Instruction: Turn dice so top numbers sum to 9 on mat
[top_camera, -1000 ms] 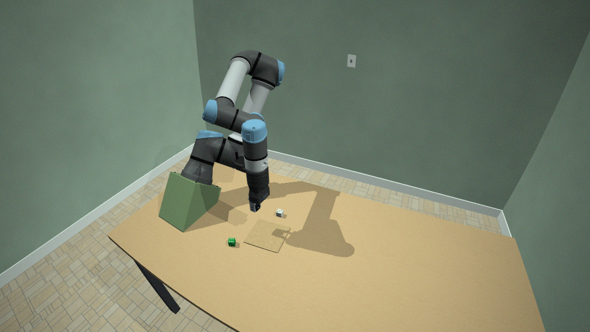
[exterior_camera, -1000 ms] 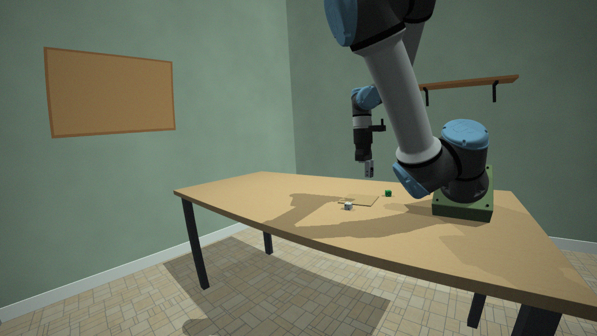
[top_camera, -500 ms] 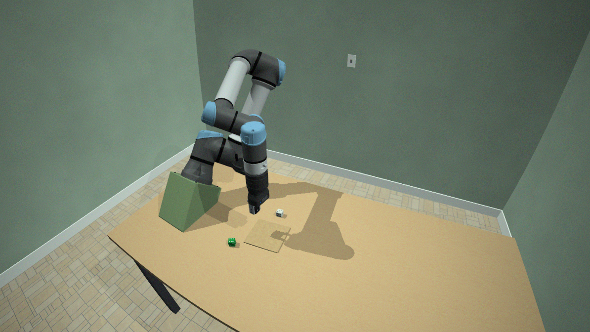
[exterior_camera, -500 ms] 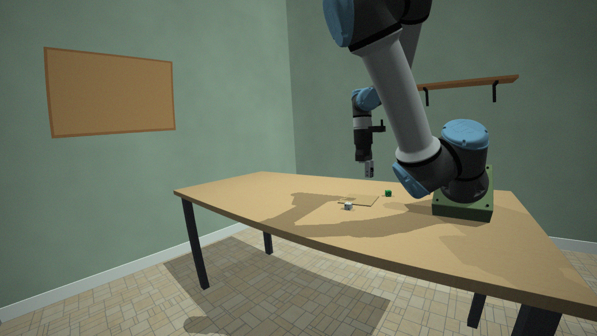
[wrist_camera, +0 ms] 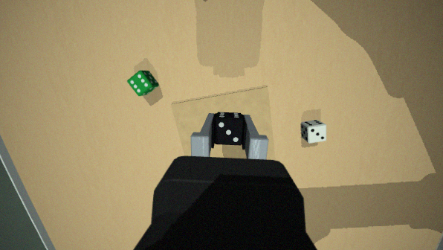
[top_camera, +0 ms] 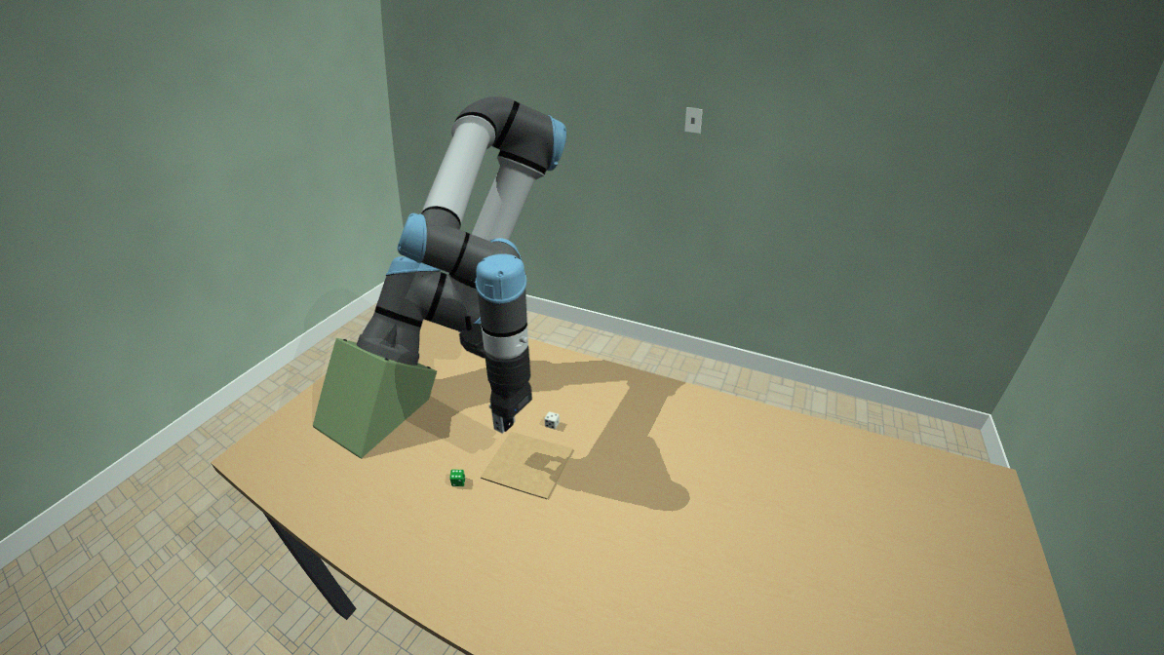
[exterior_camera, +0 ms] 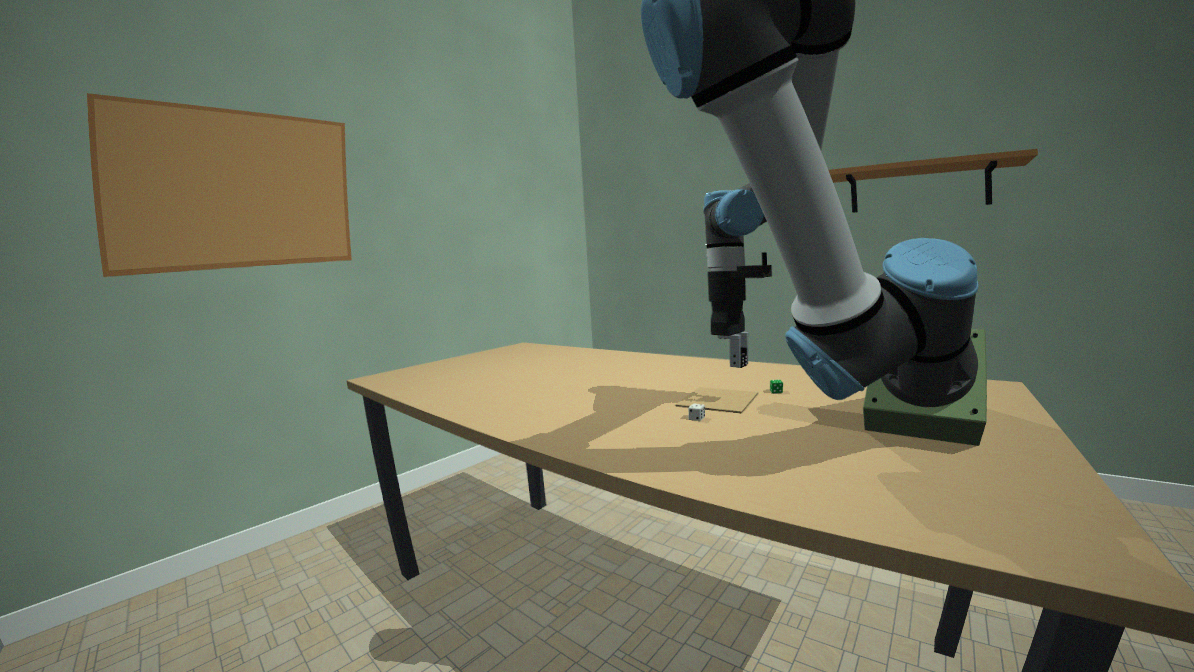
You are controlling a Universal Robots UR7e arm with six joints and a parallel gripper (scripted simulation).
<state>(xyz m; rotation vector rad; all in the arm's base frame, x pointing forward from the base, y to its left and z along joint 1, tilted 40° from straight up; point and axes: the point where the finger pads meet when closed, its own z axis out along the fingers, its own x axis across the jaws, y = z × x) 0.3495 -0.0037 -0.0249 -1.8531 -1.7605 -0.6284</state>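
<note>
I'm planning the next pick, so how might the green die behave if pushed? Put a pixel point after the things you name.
The green die (top_camera: pixel 457 478) (exterior_camera: pixel 776 386) (wrist_camera: pixel 141 83) looks rigid, so it probably won't deform. Resting on a flat face, it would likely slide before tipping.

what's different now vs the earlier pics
The jaws have come down toward the table, carrying the black die with them, still gripped. Nothing was newly grasped or released. The green die, white die and mat stayed put.
</note>
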